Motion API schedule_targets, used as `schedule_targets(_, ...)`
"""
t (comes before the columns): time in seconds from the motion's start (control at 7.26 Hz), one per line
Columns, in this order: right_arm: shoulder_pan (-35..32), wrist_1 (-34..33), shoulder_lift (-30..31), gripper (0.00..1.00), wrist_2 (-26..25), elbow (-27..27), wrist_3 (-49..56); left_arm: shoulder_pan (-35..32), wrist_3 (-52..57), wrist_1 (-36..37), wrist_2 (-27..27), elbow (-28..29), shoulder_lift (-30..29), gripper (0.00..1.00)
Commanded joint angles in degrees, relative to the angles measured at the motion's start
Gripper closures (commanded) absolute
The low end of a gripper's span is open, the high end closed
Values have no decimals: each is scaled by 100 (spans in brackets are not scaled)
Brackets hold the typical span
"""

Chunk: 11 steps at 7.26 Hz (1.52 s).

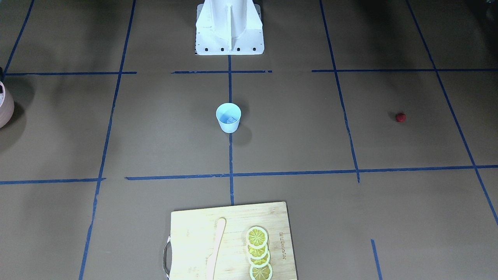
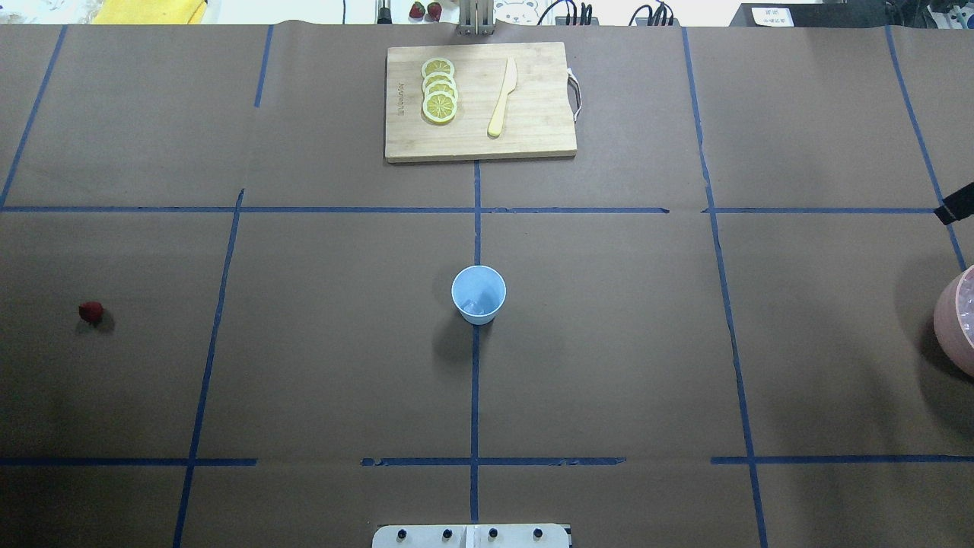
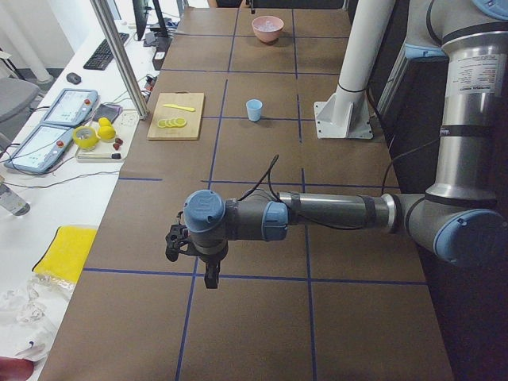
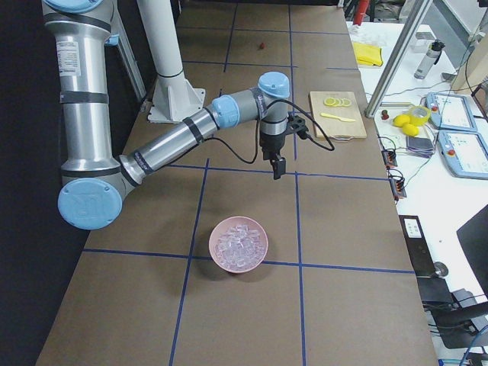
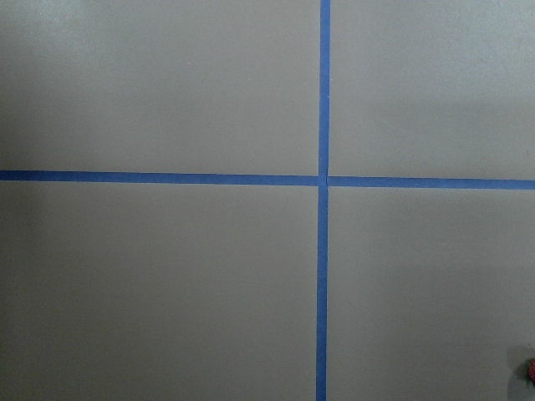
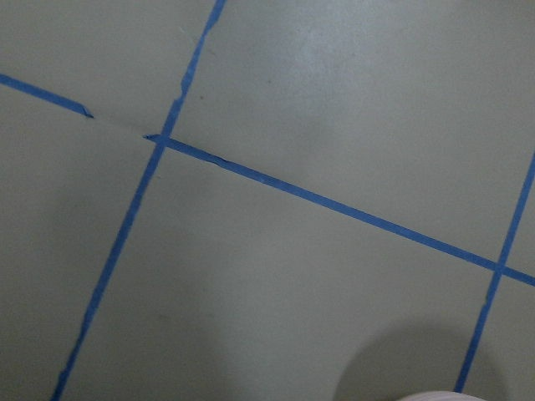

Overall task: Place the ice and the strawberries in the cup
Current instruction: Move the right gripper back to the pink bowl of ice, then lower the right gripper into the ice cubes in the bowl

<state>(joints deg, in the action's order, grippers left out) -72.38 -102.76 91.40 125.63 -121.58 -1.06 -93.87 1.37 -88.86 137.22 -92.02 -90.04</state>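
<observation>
- Cup [image 2: 479, 294]: light blue, upright and mouth up at the middle of the table [image 2: 609, 342], on the centre tape line. Pale ice [image 1: 232, 119] lies at its bottom.
- Strawberry [image 2: 90, 310]: dark red and roundish with no clear long axis. It lies alone, well apart from the cup, towards the robot's left.
- Left gripper [image 3: 210, 278]: hangs fingers-down over the table's left end; whether its jaws are spread cannot be told.
- Right gripper [image 4: 277, 169]: points down, near the pink bowl [image 4: 214, 248] heaped with ice cubes [image 4: 239, 242]; jaw state cannot be told.
- Cutting board [image 2: 533, 129]: at the far edge, bearing overlapped lemon slices [image 2: 439, 90] and a wooden knife [image 2: 502, 99], whose long axis runs near to far.
</observation>
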Motion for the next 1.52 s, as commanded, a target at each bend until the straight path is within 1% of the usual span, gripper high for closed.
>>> schedule_targets(0.0, -145, 1592, 1226, 2, 137, 229, 300, 0, 3, 0, 7, -18, 13, 0)
schedule_targets(0.14, -154, 2393, 1570, 3, 163, 588, 300, 0, -5, 0, 7, -53, 21, 0)
schedule_targets(0.28, -162, 2775, 1704, 6, 225, 913, 326, 0, -6, 0, 7, -88, 30, 0)
schedule_targets(0.41, -171, 2892, 1766, 15, 356, 1038, 317, 0, -6, 0, 7, -97, 30, 0)
schedule_targets(0.55, -171, 2893, 1871, 27, 427, 1092, 326, 0, -6, 0, 7, -97, 22, 0)
schedule_targets(0.69, -171, 2885, 1916, 35, 445, 1127, 343, 0, -6, 0, -2, -97, 22, 0)
schedule_targets(0.96, -180, 2885, 2057, 40, 480, 1162, 370, 0, 3, 0, 7, -97, 30, 0)
schedule_targets(1.38, -171, 2893, 1961, 40, 471, 1557, 467, 0, 12, -9, 7, -97, 48, 0)
